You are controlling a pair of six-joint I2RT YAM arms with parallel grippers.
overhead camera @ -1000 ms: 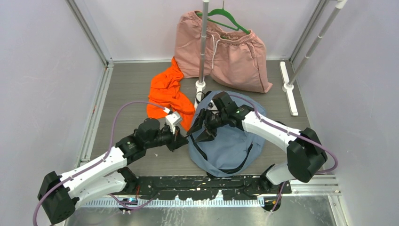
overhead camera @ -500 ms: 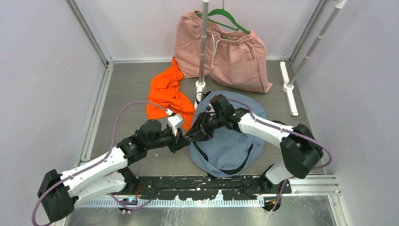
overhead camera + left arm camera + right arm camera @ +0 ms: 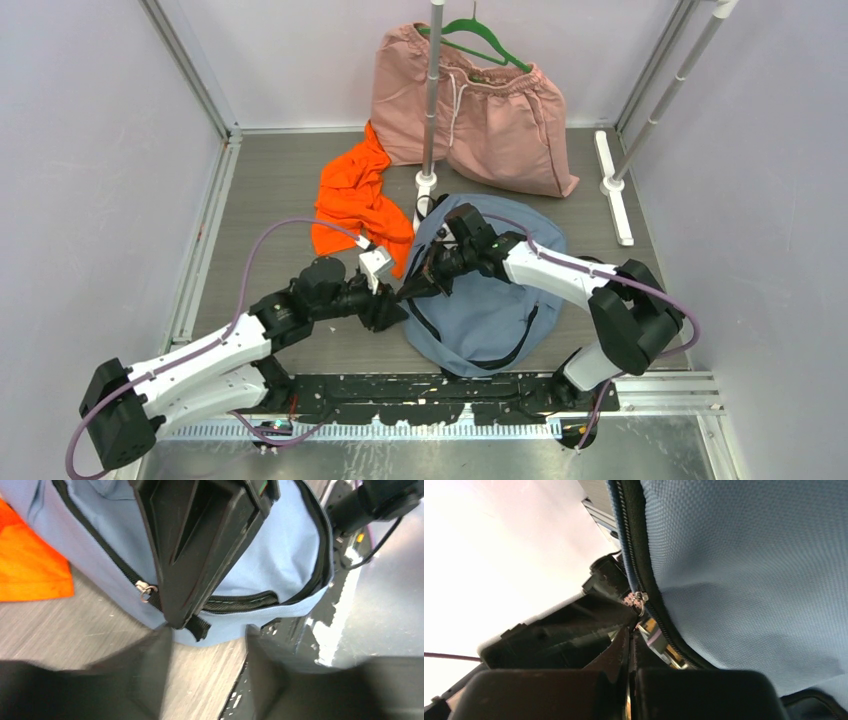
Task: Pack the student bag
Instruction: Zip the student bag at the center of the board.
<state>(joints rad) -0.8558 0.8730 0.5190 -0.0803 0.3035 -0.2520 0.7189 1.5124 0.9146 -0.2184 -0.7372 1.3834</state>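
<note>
Two claws meet at the left edge of the student bag (image 3: 490,305), which lies flat on the table (image 3: 270,190). Our right gripper (image 3: 629,647) is pinched shut, apparently on the black pull tab (image 3: 198,628), likely to work the zip. Our left gripper (image 3: 207,680) waits spread just beside it, probably to steady the fabric.

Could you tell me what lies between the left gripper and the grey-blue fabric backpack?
In the left wrist view, the right gripper's black fingers, with the zip's pull tab, separate the left gripper from the grey-blue fabric backpack.

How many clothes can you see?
2. Pink shorts lean at the back by the green hanger; an orange garment lies beside the bag. More may hide inside the bag.
</note>
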